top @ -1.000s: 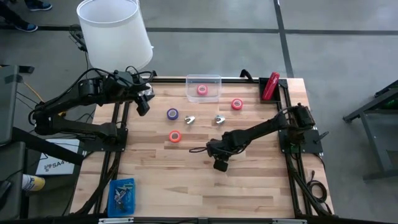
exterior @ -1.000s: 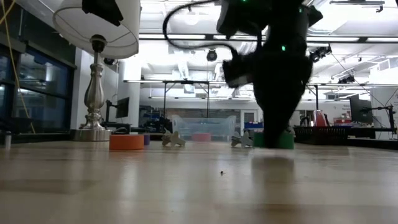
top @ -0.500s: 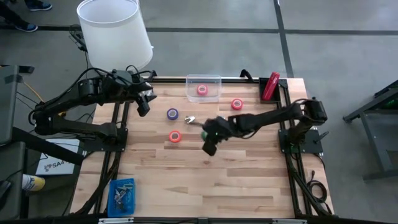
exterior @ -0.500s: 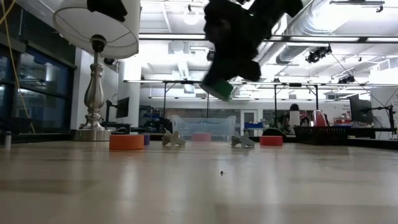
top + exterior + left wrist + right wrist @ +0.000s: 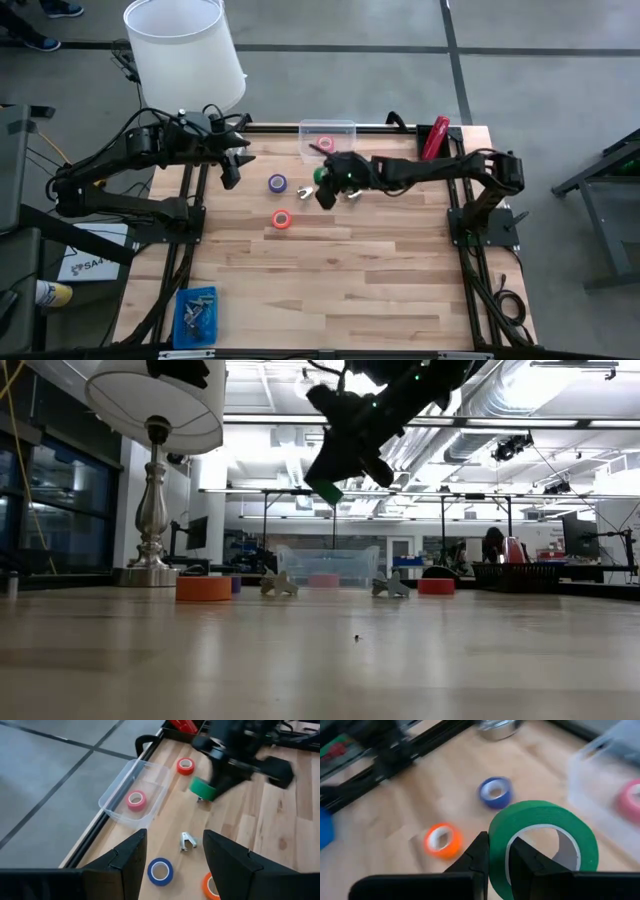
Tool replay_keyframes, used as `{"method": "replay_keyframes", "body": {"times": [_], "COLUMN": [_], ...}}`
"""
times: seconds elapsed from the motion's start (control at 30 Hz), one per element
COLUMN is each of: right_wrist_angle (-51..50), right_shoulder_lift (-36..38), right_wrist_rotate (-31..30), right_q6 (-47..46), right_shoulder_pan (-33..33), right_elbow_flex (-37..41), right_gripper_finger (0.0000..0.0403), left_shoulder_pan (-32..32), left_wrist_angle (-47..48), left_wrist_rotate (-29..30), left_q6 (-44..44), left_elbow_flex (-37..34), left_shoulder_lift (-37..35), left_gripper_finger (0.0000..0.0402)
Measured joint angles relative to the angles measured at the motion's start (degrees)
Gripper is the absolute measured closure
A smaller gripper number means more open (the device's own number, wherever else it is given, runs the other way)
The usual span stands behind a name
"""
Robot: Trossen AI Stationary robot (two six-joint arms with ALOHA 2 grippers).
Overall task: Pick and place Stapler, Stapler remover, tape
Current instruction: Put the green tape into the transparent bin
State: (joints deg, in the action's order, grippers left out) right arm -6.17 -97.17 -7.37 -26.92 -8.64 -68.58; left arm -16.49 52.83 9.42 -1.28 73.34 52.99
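Carrying the green tape roll to the clear plastic box is the step in hand, as I judge it. From above, the right gripper is closed on this roll and hangs over the middle of the table, just near of the box, which already has a pink roll inside. The purple roll and the orange roll lie to the left on the wood. The red stapler lies at the far right edge. The left gripper waits at the far left side, half open and empty.

At table height, the green roll is high above the wood, so it can clear the box wall.

The left wrist camera shows the green roll in the air between the box and a small metal staple remover; a red roll lies on the wood beyond.

The right wrist camera shows the fingers pinching one side of the ring only. To do it well, I think the arm should move slowly, stop over the open part of the box, come lower, and only then release.
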Motion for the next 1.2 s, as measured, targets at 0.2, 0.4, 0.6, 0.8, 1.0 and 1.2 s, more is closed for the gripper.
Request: {"method": "replay_keyframes", "body": {"times": [0.2,0.4,0.6,0.8,1.0,1.2], "right_wrist_angle": [0.30,0.83,0.89,2.57,5.07,5.40], "right_shoulder_lift": [0.00,0.00,-0.02,-1.73,-6.83,-7.93], "right_wrist_rotate": [-3.46,-6.38,-3.97,-2.57,0.74,3.34], "right_q6": [-1.58,-5.50,-5.97,-8.98,-10.60,-12.26], "right_shoulder_pan": [-5.98,-12.69,-18.25,-20.77,-21.95,-23.41], "right_elbow_flex": [0.00,0.00,0.00,0.00,0.00,0.02], "right_gripper_finger": [0.0370,0.0370,0.0370,0.0370,0.0370,0.0368], "left_shoulder_pan": [0.00,0.00,-0.01,0.00,-0.02,-0.02], "left_wrist_angle": [-0.86,-0.89,-1.03,-1.29,-1.68,-1.70], "left_wrist_rotate": [0.09,0.12,0.66,4.05,6.24,6.28], "left_q6": [-0.07,-1.48,-2.44,-4.88,-6.24,-7.65], "left_elbow_flex": [0.00,0.00,0.00,0.00,0.00,0.00], "left_shoulder_lift": [0.00,0.02,0.02,0.02,0.04,0.04], "left_gripper_finger": [0.0211,0.0211,0.0211,0.0211,0.0211,0.0211]}}
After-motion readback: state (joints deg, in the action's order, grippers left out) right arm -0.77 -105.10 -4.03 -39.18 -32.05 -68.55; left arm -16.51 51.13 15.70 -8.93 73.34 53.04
